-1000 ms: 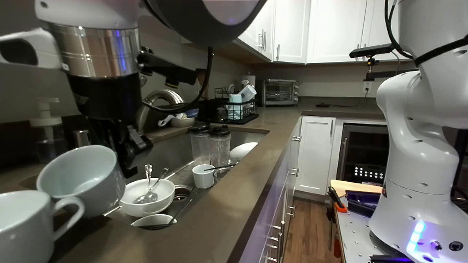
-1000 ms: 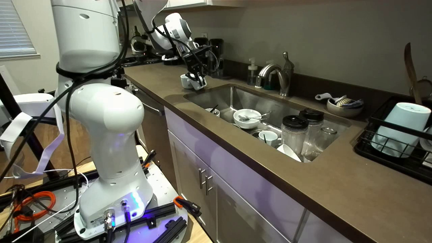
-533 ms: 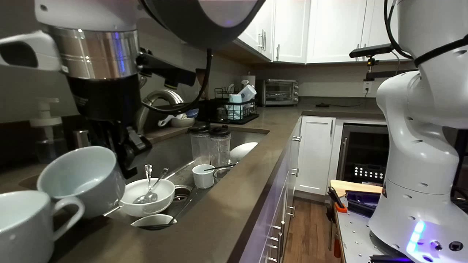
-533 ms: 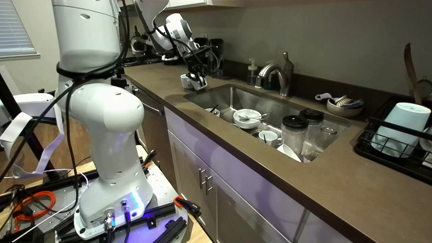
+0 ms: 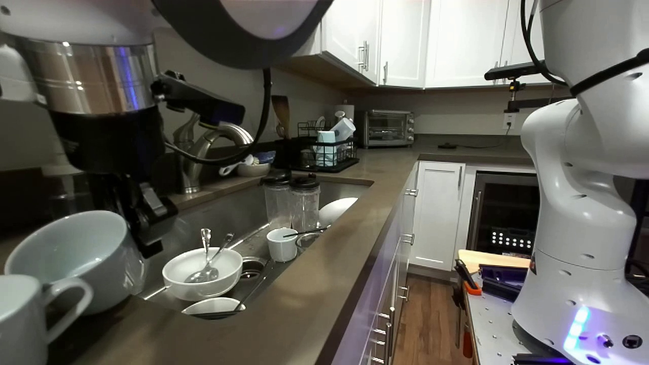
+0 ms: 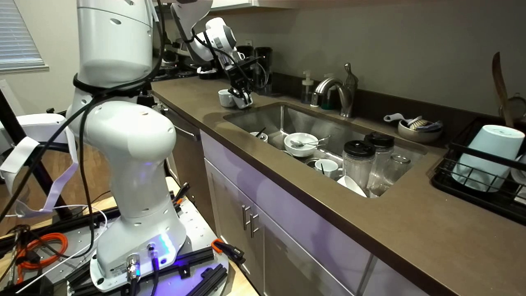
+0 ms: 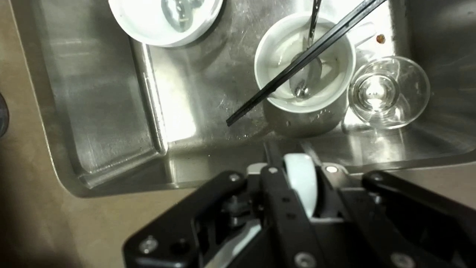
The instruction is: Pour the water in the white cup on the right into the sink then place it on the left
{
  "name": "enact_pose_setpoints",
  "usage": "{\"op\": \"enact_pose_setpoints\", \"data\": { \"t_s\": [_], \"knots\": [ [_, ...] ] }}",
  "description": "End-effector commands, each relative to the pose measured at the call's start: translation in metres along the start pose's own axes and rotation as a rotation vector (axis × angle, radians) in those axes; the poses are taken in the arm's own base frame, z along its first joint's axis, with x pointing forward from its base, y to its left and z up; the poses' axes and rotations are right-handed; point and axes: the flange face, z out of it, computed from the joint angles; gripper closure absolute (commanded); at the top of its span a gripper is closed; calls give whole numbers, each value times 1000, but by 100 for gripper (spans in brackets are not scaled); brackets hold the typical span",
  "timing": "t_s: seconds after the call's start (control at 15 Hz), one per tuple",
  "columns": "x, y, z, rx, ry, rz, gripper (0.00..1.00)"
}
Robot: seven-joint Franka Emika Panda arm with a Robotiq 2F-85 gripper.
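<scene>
"Where is the white cup (image 5: 78, 256) found?"

"Near one end of the sink (image 6: 308, 121), held by the gripper (image 7: 293, 152). In an exterior view it is seen tilted, and its pale inside is shown through the wide mouth."

"And how is the gripper set?"

"It is clamped on the cup. In the wrist view a glossy white piece is pinched between its fingers (image 7: 282, 197), though which part of the cup is gripped cannot be told."

"Is water seen inside?"

"A shiny inner wall is seen; whether water is held there cannot be told. Nor can it be told whether the counter (image 6: 411, 230) is touched by the cup."

"What is placed beside it?"

"A white mug (image 5: 23, 319) with a loop handle, by which part of the cup is hidden in an exterior view. Whether the two are touching cannot be made out."

"And what is contained in the sink?"

"A white bowl (image 5: 197, 290) in which spoons (image 5: 203, 275) are propped, a smaller cup (image 5: 281, 249), and two clear jars (image 6: 358, 166) topped with black lids (image 6: 358, 149). In the wrist view a handled cup (image 7: 271, 48) is crossed by dark sticks (image 7: 308, 56), and a clear glass (image 7: 389, 93) is set just beside it."

"Where is the faucet (image 6: 346, 96) mounted?"

"Behind the sink, with its spout curved toward it."
</scene>
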Motion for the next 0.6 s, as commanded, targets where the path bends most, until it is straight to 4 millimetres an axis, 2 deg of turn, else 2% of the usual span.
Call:
{"op": "enact_pose_setpoints", "data": {
  "t_s": [0.0,0.53],
  "knots": [
    [22,6,-8,3,10,-40,96],
    [59,6,-10,11,33,-109,96]
  ]
}}
